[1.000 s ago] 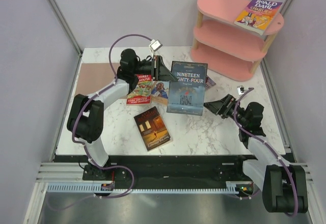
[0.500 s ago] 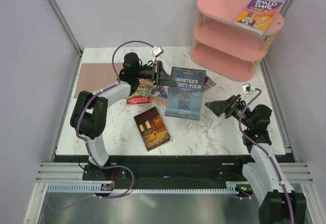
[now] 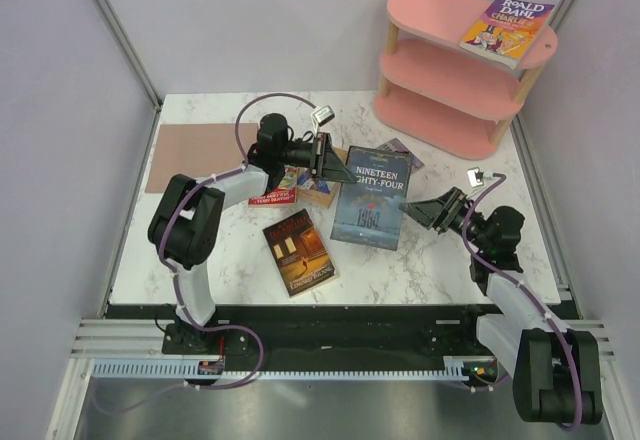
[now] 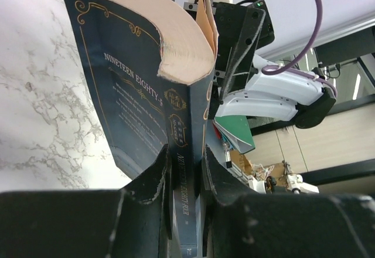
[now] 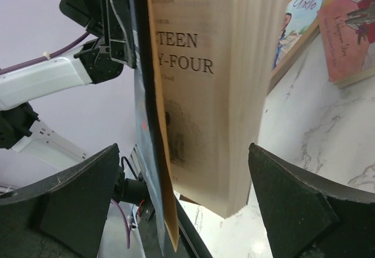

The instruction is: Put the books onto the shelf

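A white marble table (image 3: pixel 430 260) sits between pale walls. At its centre, the blue book (image 3: pixel 372 197), "Nineteen Eighty-Four", is held up off the flat with its cover facing upward.

The left gripper (image 3: pixel 325 153) is at the book's upper left corner. Its fingers are nearly closed and pinch the spine. The loose cover and pages fan away from that grip.

The right gripper (image 3: pixel 432 210) is just right of the book. Its fingers are spread as wide as they go, one on each side of the page block, and grip nothing.

This looks like a handover in progress. The next move would be for the right fingers to close on the pages before the left lets go, since the floppy cover could slip out.

The pink shelf (image 3: pixel 440 10) stands beyond the book, to its upper right. The Dahl book (image 3: pixel 506 28) lies at the right end of the shelf's top board.

A pink book (image 3: pixel 400 148) peeks out just behind the blue book, on the way to the shelf. A tan book (image 3: pixel 318 188) and a red book (image 3: pixel 277 187) lie just left, under the left arm. A brown book (image 3: pixel 298 251) lies at the lower left, and a mat (image 3: pixel 190 152) lies far left.
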You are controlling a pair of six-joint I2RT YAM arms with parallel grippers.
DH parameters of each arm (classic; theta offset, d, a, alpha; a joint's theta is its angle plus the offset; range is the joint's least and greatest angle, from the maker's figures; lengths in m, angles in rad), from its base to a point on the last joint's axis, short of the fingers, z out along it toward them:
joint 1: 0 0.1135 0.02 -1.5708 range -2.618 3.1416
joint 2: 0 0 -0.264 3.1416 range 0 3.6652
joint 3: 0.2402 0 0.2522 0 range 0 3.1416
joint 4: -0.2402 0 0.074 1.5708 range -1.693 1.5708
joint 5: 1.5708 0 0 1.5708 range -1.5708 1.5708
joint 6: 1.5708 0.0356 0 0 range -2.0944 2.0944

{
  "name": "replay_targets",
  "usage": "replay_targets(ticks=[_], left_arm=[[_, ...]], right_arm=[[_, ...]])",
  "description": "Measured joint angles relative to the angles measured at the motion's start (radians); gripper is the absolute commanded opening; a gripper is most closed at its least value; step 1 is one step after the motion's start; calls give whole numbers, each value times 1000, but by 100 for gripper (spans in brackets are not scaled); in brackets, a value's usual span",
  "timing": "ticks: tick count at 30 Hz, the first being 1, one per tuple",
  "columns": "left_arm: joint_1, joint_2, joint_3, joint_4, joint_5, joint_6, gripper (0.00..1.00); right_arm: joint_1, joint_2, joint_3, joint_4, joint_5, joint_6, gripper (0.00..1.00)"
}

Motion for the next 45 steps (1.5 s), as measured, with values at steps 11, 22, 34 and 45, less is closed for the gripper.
replay_targets(ticks=[11,22,34,45], left_arm=[[-42,109,84,336,-10,-279,2],[-71,216,219,556,-10,-637,2],[-135,279,220,572,-10,-661,2],[-114,283,236,553,-8,-568,2]], right_arm=[[8,-109,-61,-51,-18,-28,98],[18,-109,-138,45,-10,20,98],[136,40,-174,311,69,138,95],[159,-111,-156,178,124,149,7]])
